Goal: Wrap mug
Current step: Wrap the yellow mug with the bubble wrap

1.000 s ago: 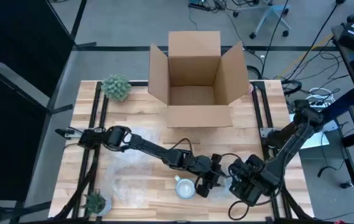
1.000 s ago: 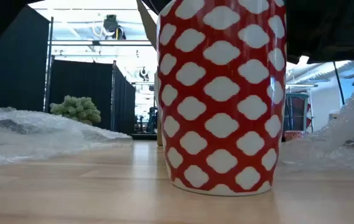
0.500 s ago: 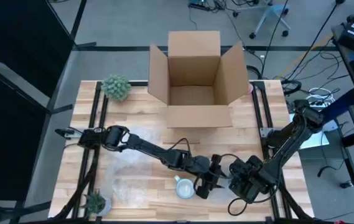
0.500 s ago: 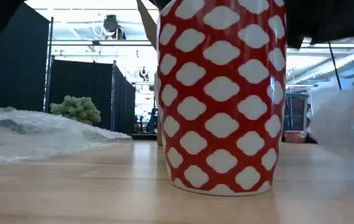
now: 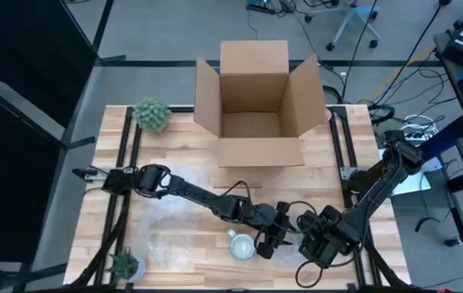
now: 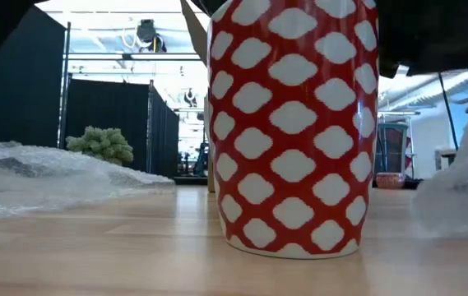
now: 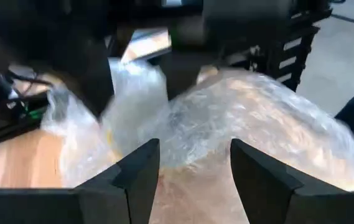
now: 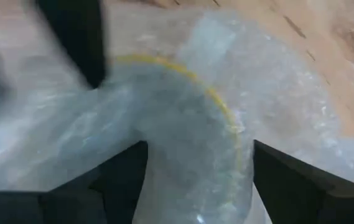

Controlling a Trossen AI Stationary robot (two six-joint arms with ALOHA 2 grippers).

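My left gripper (image 5: 266,242) sits at the near edge of the table, just at three o'clock of the mug (image 5: 241,245). In the left wrist view its two fingers (image 7: 140,174) stand apart with bubble wrap (image 7: 251,124) bunched ahead of them and nothing pinched between. The right gripper (image 5: 311,242) is close by, further toward three o'clock, and its wrist view shows the fingers (image 8: 124,174) spread wide with a fold of the wrap lying in the gap. I cannot tell whether they have any bite on it yet.

The mug stands upright on the wood, red with white blobs in the low view (image 6: 293,123), mouth up and bare. None of the wrap is around it. A second sheet (image 5: 170,236) lies flat from about nine o'clock of the mug, apart from it in the low view.

Further out, the open cardboard box (image 5: 255,102) waits at twelve o'clock, a green plant (image 5: 152,115) at ten, and another small plant (image 5: 123,264) at the near left corner.

My worry is crowding. Both grippers are packed tight against the mug's three o'clock side, so a careless swing could knock it over or push it off the near edge. The wrap is slippery and springy: if the right gripper closes on only a thin fold, I judge it could pull free as I drag it over the mug.
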